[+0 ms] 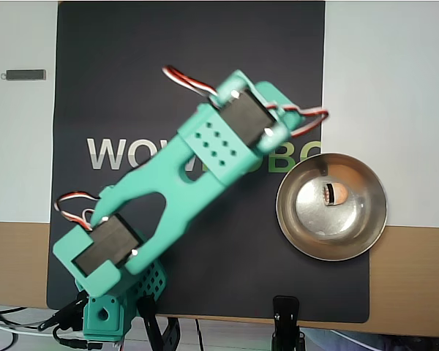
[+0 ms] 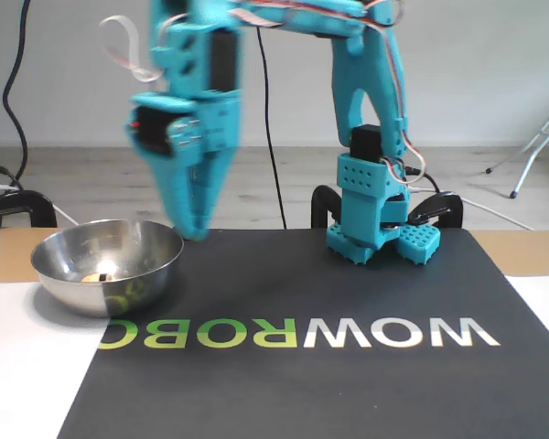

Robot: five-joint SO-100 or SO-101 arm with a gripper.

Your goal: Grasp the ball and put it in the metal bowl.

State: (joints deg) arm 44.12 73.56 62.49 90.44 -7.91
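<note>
The ball [image 1: 337, 194], small and pale orange, lies inside the metal bowl [image 1: 331, 254] near its centre in the overhead view. The fixed view shows only a sliver of the ball [image 2: 99, 275] above the near rim of the bowl [image 2: 73, 288]. My gripper [image 2: 195, 230] hangs fingers-down just right of the bowl, above the mat's far edge and clear of the rim. Its teal fingers look pressed together with nothing between them, though blurred by motion. From overhead, the wrist [image 1: 238, 124] covers the fingers.
The black mat [image 1: 132, 88] with large printed letters covers the middle of the table, with white sheets on both sides. A small grey stick [image 1: 24, 74] lies at the overhead view's left. The arm's base [image 2: 371, 219] and black clamps [image 1: 287, 316] stand at the table edge.
</note>
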